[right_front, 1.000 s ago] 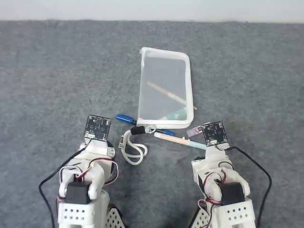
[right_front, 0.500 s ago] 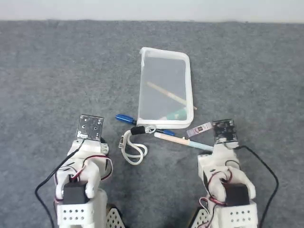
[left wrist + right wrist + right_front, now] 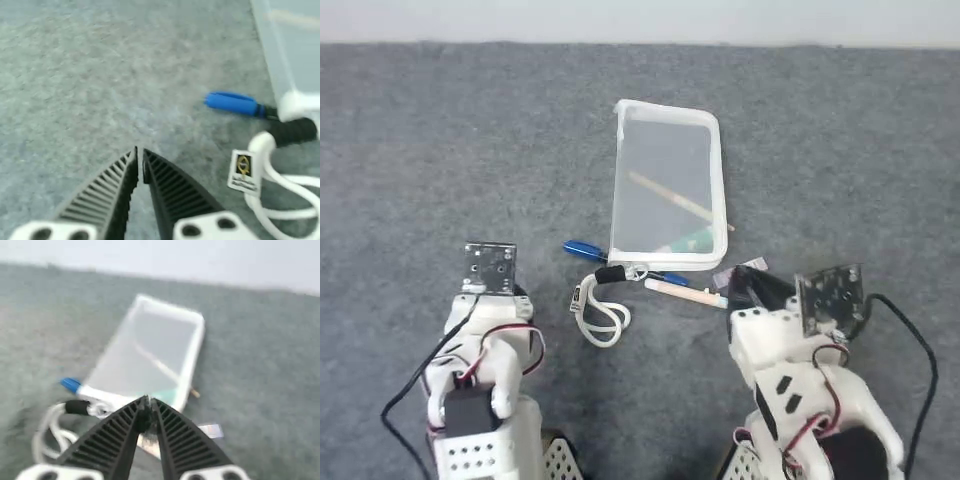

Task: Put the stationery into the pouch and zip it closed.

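My left gripper [image 3: 139,150] and right gripper [image 3: 147,400], jaws together and empty, face the translucent white-edged pouch [image 3: 665,180] beyond their tips: wooden pencil [image 3: 670,198] inside, blue-capped pen [image 3: 232,102] and cream pen [image 3: 682,290] outside, zipping, I judge, yet to come.

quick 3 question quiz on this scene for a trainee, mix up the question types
1. True or false: the left end effector grips the blue pen.
2. What lies inside the pouch? A scissors; B a thin tan stick; C a stapler.
3. Fill in: the right end effector is ___ (open or shut).
Key: 1 false; 2 B; 3 shut.
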`<act>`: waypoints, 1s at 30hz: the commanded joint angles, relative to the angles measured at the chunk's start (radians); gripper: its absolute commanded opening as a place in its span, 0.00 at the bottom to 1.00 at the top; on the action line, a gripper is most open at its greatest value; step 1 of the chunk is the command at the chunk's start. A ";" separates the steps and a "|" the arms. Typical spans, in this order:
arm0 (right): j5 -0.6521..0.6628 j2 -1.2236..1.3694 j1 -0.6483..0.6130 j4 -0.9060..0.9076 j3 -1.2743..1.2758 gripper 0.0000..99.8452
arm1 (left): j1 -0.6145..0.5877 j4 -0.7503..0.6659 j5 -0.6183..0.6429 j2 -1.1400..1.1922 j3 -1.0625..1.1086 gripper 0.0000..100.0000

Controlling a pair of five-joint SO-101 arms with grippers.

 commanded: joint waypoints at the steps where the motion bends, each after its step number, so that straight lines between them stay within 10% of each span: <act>1: -0.080 0.217 -0.067 -0.038 -0.138 0.01 | -0.035 -0.023 -0.014 -0.023 -0.067 0.07; 9: -0.232 0.723 -0.257 -0.133 -0.322 0.04 | -0.037 0.026 0.077 -0.023 -0.064 0.26; 15: -0.384 1.007 -0.358 -0.219 -0.377 0.21 | -0.037 0.026 0.078 -0.023 -0.062 0.27; 30: -0.647 1.537 -0.440 -0.407 -0.612 0.22 | -0.037 0.026 0.078 -0.023 -0.062 0.27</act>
